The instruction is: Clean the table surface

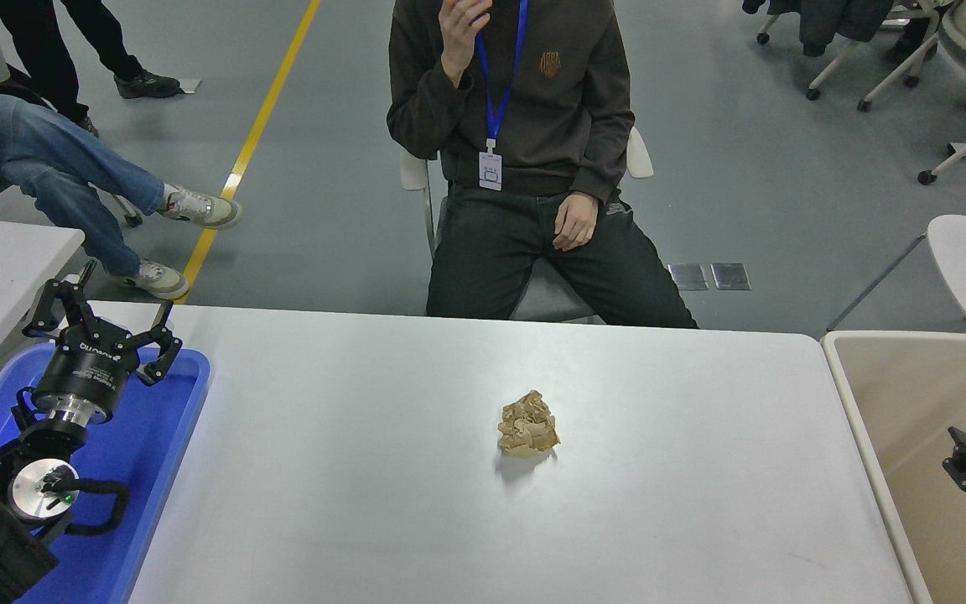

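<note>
Lying alone mid-table surface [382,503], a crumpled brown paper wad [527,424] sits between the spread-fingered, empty left gripper [102,329] over a blue tray [160,470] and the right gripper [965,466], its grasp unclear, over a beige bin [860,419].

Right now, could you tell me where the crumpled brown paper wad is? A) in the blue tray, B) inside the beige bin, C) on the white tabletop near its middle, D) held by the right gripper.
C: the crumpled paper wad sits alone on the table surface, apart from the blue tray, the beige bin and the right gripper.
</note>
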You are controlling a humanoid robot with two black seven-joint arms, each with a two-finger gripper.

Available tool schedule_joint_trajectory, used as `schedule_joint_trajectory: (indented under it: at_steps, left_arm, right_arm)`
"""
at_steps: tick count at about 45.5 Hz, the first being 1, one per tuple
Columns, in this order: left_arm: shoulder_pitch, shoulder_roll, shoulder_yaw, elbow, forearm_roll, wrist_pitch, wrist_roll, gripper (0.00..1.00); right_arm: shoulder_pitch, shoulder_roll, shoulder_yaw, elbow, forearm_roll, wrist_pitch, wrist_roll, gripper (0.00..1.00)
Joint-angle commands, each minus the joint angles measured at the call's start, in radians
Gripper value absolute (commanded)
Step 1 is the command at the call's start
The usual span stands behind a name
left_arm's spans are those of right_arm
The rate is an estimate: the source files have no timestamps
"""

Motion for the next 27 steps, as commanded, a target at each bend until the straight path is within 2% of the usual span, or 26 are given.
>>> schedule_joint_trajectory:
  at_steps: [1, 11, 22, 27]
  left_arm:
    - [0.000, 0.000, 0.000, 0.000, 0.000, 0.001, 0.000, 1.00]
    - [0.002, 0.000, 0.000, 0.000, 0.000, 0.001, 0.000, 1.00]
    - [0.000, 0.000, 0.000, 0.000, 0.000, 0.001, 0.000, 1.00]
    - [0.000, 0.000, 0.000, 0.000, 0.000, 0.001, 0.000, 1.00]
  right_arm:
    - [0.014, 0.003, 0.016, 0.057, 0.003, 0.218, 0.001, 0.99]
    - [0.022, 0.015, 0.001, 0.184, -0.001, 0.239, 0.001, 0.99]
    - [0.043, 0.096, 0.002, 0.244, -0.018, 0.227, 0.011, 0.99]
    - [0.039, 0.129, 0.004, 0.296, -0.095, 0.230, 0.049, 0.99]
